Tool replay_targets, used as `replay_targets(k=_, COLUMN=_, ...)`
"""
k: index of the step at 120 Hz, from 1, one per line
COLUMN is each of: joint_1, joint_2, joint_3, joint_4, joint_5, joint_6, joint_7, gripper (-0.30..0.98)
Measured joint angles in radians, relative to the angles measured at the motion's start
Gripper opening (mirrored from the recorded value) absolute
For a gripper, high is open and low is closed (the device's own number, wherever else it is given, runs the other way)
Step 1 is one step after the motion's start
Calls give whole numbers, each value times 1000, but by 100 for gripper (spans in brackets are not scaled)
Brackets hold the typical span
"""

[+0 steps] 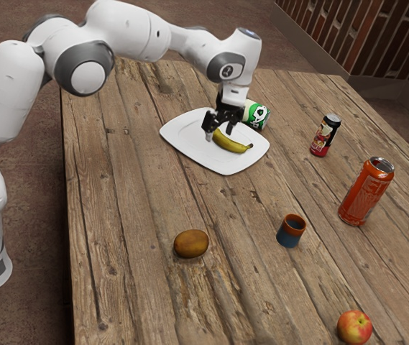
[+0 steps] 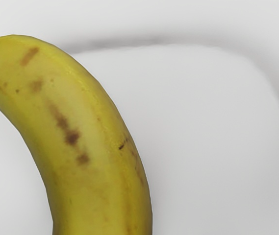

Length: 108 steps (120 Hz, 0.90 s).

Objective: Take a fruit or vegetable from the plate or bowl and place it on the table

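Your tool (image 1: 220, 134) is open, its two fingers standing apart at the banana (image 1: 233, 144), and it grasps nothing. Whether one finger touches the banana, you cannot tell. The banana lies on the plate (image 1: 182, 134). Printing on the orange can (image 1: 363, 195) is too small for you to read.

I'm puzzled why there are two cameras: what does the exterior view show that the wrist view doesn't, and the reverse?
Exterior view: the arm, hand, wooden table, green can, black-and-red can, orange can, cup, brown fruit and apple.
Wrist view: separate brown blotches on the banana's skin.
Both: the banana and the white plate under it.
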Motion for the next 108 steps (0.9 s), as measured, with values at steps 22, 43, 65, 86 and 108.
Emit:
replay_targets(k=22, joint_1=0, joint_2=1, joint_3=0, joint_4=0, joint_5=0, joint_6=10, joint_7=4, gripper=43)
replay_targets(k=43, joint_1=3, joint_2=8, joint_3=0, joint_4=-1, joint_5=-1, joint_6=15, joint_7=5, gripper=26)
replay_targets(k=65, joint_1=-2, joint_2=23, joint_3=0, joint_4=0, joint_5=-1, joint_6=25, joint_7=5, gripper=21)
replay_targets(k=86, joint_1=-25, joint_2=-10, joint_3=-1, joint_4=10, joint_5=0, joint_6=31, joint_7=5, gripper=19)
replay_targets(k=108, joint_1=-112, joint_2=-26, joint_3=-1, joint_4=49, joint_5=-5, joint_6=32, joint_7=4, gripper=19)
